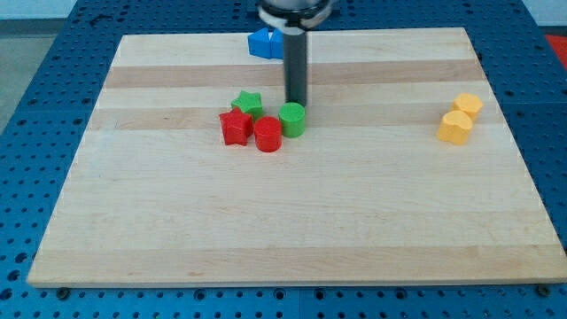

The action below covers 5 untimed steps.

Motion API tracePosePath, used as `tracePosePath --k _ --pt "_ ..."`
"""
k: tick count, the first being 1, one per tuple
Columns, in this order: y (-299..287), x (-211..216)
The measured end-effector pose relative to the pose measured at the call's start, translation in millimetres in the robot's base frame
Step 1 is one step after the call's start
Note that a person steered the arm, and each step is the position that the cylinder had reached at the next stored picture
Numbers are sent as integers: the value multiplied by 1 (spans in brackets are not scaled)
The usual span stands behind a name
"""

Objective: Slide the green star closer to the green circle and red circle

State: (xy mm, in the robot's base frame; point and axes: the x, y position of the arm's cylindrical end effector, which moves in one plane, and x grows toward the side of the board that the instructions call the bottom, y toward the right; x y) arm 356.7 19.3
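The green star point(247, 104) sits left of centre in the upper half of the board point(292, 221). Just below it is the red star point(235, 128), touching or nearly so. The red circle point(267, 135) lies at its lower right, with the green circle point(291, 119) to the right, the two circles touching. My tip point(296, 104) stands just above the green circle, right of the green star; it is a bare rod with nothing to open or close. A blue block point(264, 42) sits at the top edge behind the rod. Two yellow blocks point(460, 120) lie together, well apart at the right.
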Motion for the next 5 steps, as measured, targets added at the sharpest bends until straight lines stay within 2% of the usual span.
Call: tracePosePath --k 1,3,4,5 --pt "-1 -13" --pt "-104 -20" --pt "-136 -18" --pt "-129 -2"
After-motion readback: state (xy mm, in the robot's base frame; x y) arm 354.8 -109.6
